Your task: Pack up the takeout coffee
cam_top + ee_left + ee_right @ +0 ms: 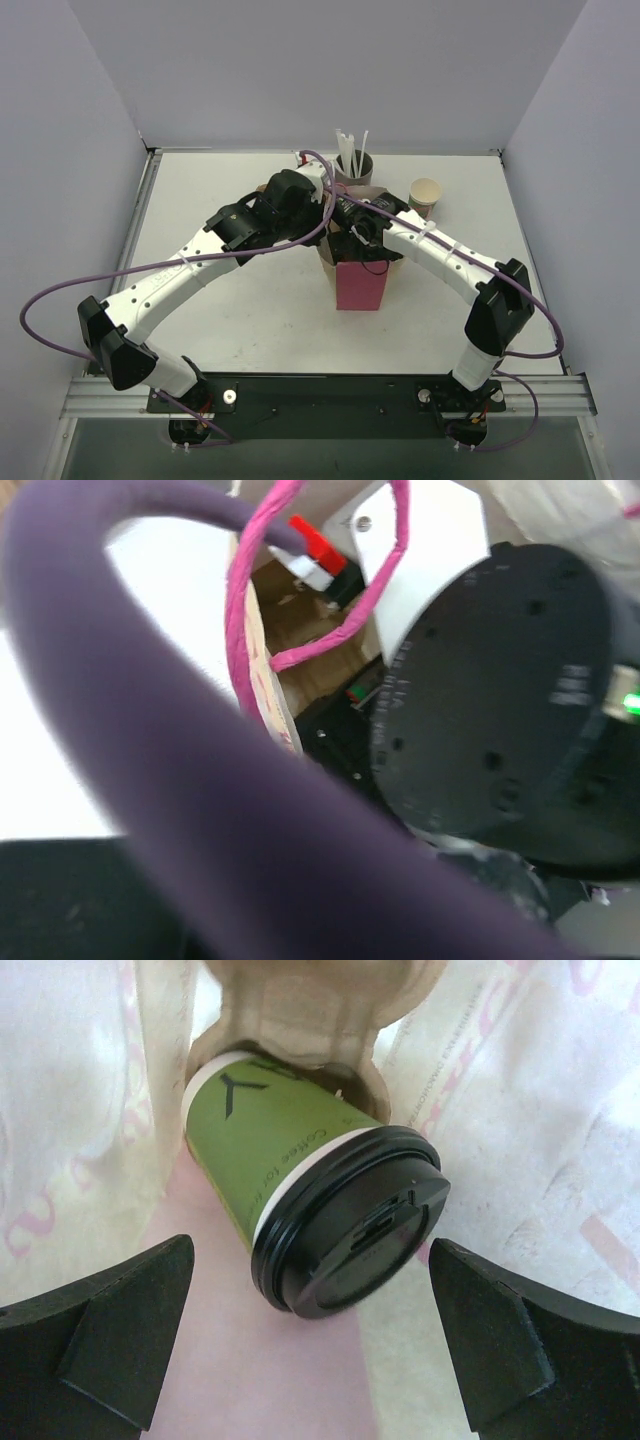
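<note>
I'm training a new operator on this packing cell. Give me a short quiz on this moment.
1. True or false: the right gripper is clamped on the green cup.
2. The black lid is: A) on the cup, B) lying beside the cup, C) missing.
3. What colour is the bag below both wrists?
Key: 1 false, jaws stand open either side; 2 A; 3 pink.

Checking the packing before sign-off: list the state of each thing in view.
Pink bag: upright, top open.
Carrier: inside the bag.
Coffee cup: lidded, tilted, base in the carrier.
Right gripper: open, astride the cup, not touching.
Left gripper: shut, at the bag's mouth.
Spare cup: upright, no lid.
Straws: standing in their holder.
</note>
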Controlling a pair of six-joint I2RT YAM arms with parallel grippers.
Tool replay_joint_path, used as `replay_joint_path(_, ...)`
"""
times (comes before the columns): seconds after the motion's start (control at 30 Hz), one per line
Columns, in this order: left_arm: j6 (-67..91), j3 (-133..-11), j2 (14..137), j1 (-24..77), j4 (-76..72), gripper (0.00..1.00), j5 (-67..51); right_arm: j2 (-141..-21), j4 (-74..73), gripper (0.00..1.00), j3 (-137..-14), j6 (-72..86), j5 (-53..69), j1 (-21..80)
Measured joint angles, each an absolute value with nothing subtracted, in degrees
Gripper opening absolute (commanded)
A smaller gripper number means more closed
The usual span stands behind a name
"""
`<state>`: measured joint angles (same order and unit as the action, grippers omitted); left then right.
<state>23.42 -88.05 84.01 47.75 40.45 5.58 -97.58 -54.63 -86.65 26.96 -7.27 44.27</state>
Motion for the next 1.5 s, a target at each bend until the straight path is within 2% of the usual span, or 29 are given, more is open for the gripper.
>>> replay_joint_path(0.37, 23.05, -88.01, 84.27, 47.13, 43.18, 0.0, 12.43, -96.86, -54.22, 0.98, -86.65, 27.4, -6.17, 43.59)
replay_joint_path(0.83, 22.55, -90.04, 84.47, 47.09, 42.87, 0.0, 10.81, -96.86, -55.18, 0.98, -94.06, 30.41, -4.43, 43.05)
replay_joint_path(1.5, 21.37, -90.48, 84.47, 47.09, 42.59, 0.0, 8.82, -96.82, -55.81, 0.97, -96.86, 33.32, -3.79, 43.18)
